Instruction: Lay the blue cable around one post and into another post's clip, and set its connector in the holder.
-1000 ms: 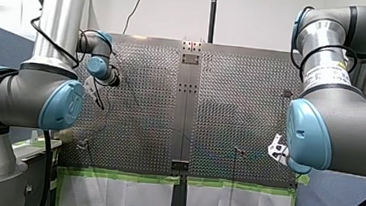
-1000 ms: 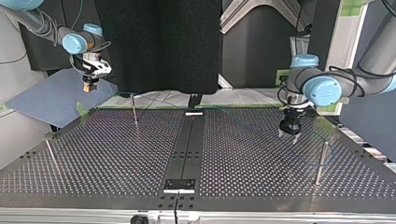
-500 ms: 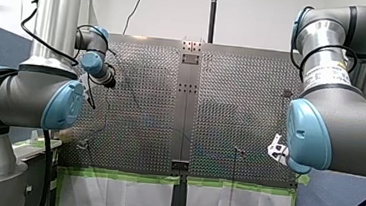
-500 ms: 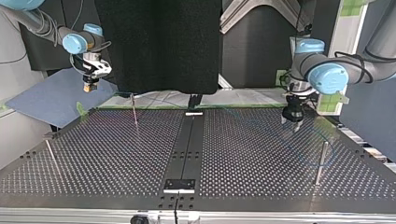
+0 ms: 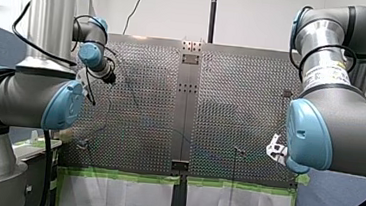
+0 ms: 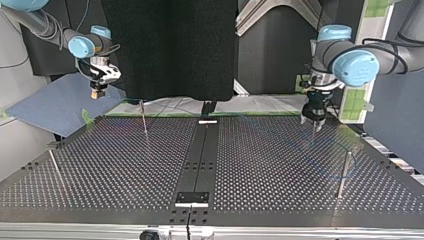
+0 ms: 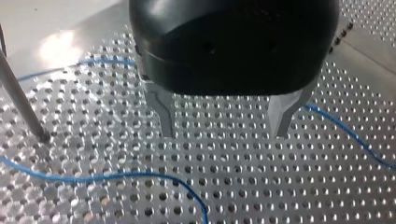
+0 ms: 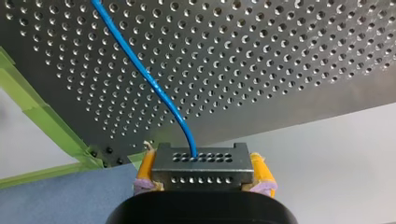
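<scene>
Plainly, the connector (image 8: 201,170) is gripped by the right claw (image 8: 201,164), clamped across its flat sides between yellow pads (image 8: 259,169) and held in the air just past the edge of the desk (image 8: 280,56). The cable (image 8: 136,60) leaves the connector's face ahead of that claw and runs off over the desk in a loose curve.

The left claw (image 7: 222,123) is held open and empty above the desk, its metal fingers (image 7: 162,112) spread wide. One run of cable lies ahead of it, another passes beside one finger, and a post (image 7: 22,95) stands off to the other side, apart from both fingers. Nothing is touched by this claw.

The cable is judged thin, light and limp, with some curl of its own. It can be expected to trail wherever it is drawn and to slacken off a post unless tension is kept. Its smooth jacket may slide between metal fingers, which would help if it is only to be guided.

The connector is judged rigid and is best kept held as it is. The cable is best taken on the run ahead of the left claw, near the post, and sharp bends at the connector are to be avoided.
</scene>
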You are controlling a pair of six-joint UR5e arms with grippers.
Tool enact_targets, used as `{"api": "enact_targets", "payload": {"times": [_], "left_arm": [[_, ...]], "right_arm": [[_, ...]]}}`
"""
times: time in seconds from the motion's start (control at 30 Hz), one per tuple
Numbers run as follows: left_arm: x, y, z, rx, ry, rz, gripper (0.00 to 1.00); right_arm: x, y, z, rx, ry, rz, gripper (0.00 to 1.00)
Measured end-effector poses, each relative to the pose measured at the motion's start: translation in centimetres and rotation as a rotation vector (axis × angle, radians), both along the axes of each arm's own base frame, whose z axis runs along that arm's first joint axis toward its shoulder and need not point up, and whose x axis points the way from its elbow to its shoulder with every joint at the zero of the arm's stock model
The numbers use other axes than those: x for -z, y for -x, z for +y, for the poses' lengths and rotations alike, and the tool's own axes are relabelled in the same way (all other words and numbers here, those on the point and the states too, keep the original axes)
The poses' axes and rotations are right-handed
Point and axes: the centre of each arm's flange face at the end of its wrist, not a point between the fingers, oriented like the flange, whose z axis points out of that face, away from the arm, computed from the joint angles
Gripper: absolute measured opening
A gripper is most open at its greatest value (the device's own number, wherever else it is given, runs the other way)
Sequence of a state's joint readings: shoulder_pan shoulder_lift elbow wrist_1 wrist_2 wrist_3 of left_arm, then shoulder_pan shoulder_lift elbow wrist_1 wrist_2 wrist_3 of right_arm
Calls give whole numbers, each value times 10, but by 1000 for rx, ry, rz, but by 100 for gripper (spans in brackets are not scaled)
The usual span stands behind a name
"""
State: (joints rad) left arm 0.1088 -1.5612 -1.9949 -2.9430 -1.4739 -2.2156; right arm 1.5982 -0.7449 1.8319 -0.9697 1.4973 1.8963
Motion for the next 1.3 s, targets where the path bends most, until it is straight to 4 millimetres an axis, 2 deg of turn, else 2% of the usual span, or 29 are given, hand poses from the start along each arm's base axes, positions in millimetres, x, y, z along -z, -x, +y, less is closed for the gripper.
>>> {"api": "enact_targets", "payload": {"times": [0.2,0.4,0.57,0.93,1.3], "left_arm": [[-11,18,-2,8,-38,14,100],[-15,39,7,-39,-94,50,100],[-30,50,14,-83,-145,53,100],[-92,64,27,-174,-250,-5,100],[-149,77,25,-174,-190,-93,100]], "right_arm": [[0,-2,1,-3,0,0,2],[0,-2,0,-4,0,-1,2],[0,-3,1,-5,-1,-3,2],[0,-4,0,-8,2,-6,2],[0,-4,0,-10,3,-6,2]]}}
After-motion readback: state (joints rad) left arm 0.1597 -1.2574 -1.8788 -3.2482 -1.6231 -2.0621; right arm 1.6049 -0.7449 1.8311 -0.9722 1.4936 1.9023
